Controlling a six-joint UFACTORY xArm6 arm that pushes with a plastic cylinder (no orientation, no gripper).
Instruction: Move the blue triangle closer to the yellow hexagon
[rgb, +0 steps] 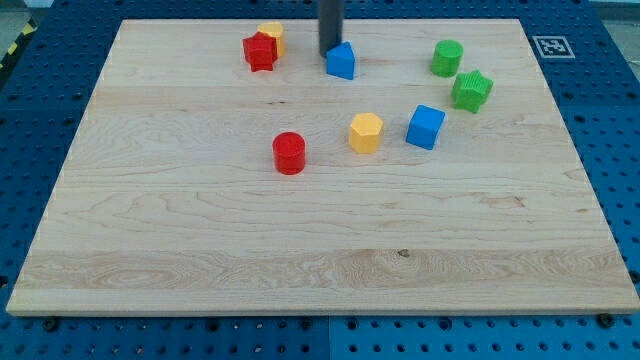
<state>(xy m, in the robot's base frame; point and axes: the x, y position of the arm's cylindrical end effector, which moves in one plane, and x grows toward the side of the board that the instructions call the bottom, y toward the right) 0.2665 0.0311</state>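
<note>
1. Sitting at the far side of the light wooden board (150, 250), my tip (329, 55) is just left of and behind the blue triangle block (342, 61), touching or nearly so. No jaws: a bare rod, nothing held.
2. Blue triangle is well apart from the yellow hexagon block (366, 132), which lies nearer, slightly right.
3. Blue cube (425, 127) sits right of the hexagon; red cylinder (289, 152) to its left.
4. Far left: red star-like block (260, 51) touching a second yellow block (271, 33).
5. Far right: green cylinder (446, 57), green star block (472, 90).
</note>
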